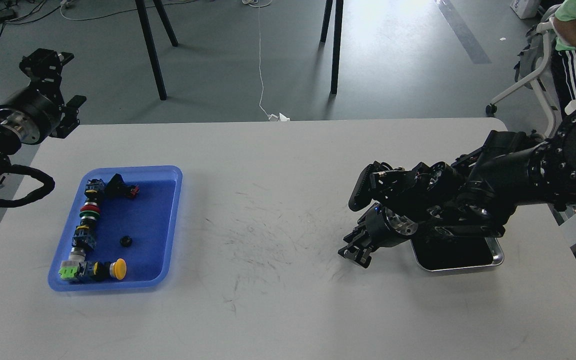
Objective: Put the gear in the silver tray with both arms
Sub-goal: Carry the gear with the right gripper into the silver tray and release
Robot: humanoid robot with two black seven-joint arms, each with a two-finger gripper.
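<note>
Five items are entered, left to right, each with its attendant risk.

1. Left gripper (53, 75): held raised off the table's far left corner, well apart from everything else. Its fingers are seen spread, with nothing between them. Risk: a long reach is needed to any part, so a misjudged descent is possible.

2. Blue tray (170, 220): a row of coloured switch parts is kept along its left side. Risk: its raised rim could be clipped by a low approach.

3. Gear (126, 241): taken to be the small dark round piece lying alone on the blue floor; this is a judgement, since no teeth can be made out. Risk: being small and low, it could be missed or pushed aside.

4. Right gripper (355, 251): hung low over the table, just left of the silver tray. Whether its fingers are parted cannot be told; nothing is seen held.

5. Silver tray (499, 257): set at the right, its far part covered by the right arm. Risk: the tray could be nudged by that arm, and a drop from above is obstructed.
</note>
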